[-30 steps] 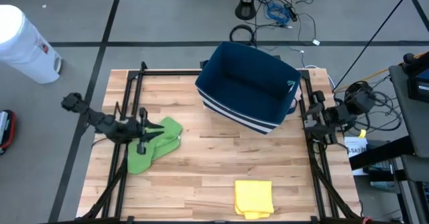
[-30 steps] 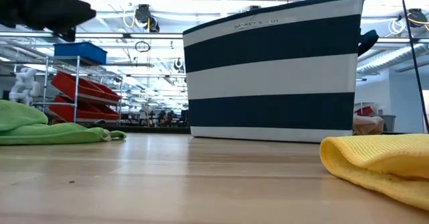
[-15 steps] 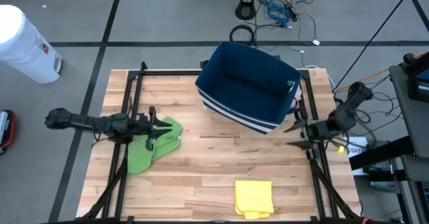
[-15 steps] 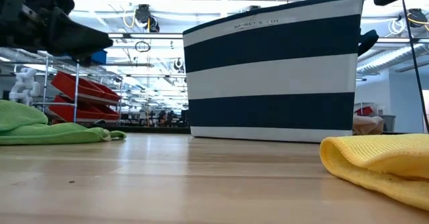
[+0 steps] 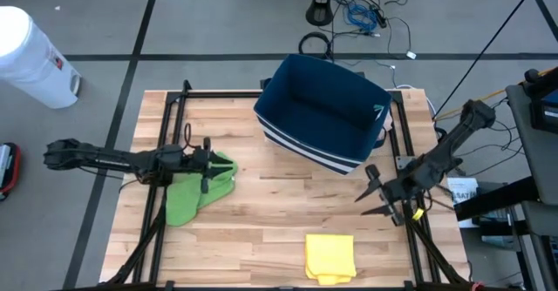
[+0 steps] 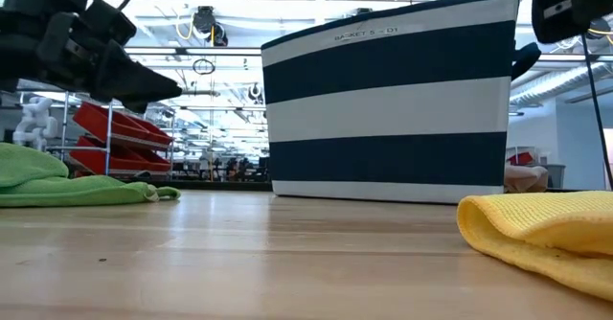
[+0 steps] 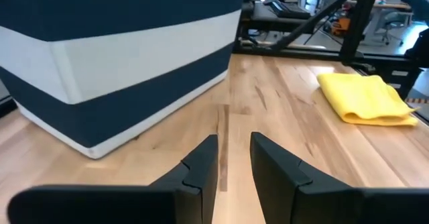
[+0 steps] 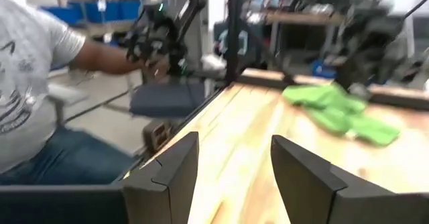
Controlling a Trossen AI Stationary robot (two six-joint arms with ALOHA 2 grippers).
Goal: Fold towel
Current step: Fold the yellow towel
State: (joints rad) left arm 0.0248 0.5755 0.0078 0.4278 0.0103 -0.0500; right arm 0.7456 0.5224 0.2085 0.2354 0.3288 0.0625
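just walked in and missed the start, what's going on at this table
A two-armed robot is set up to fold a towel, but neither gripper holds anything yet. The left gripper, fingers a little apart, hovers over the crumpled green towel. The right gripper, open, hangs over bare wood near the striped basket. A folded yellow towel lies at the table's front edge.

You have two towels on the wooden table. The crumpled green cloth towel [image 5: 199, 195] lies bunched and unfolded at the left side of the table, roughly midway between near and far edges, with a rumpled upper lobe and a flatter lobe spreading toward the near-left. In the low view it [image 6: 57, 183] sits as a low mound with a thin flap trailing along the surface. The folded yellow waffle-weave cloth towel [image 5: 330, 258] lies flat as a neat rectangle at the near edge, right of centre, well apart from the green one. Its rounded fold edge [image 6: 536, 232] shows layered thickness.
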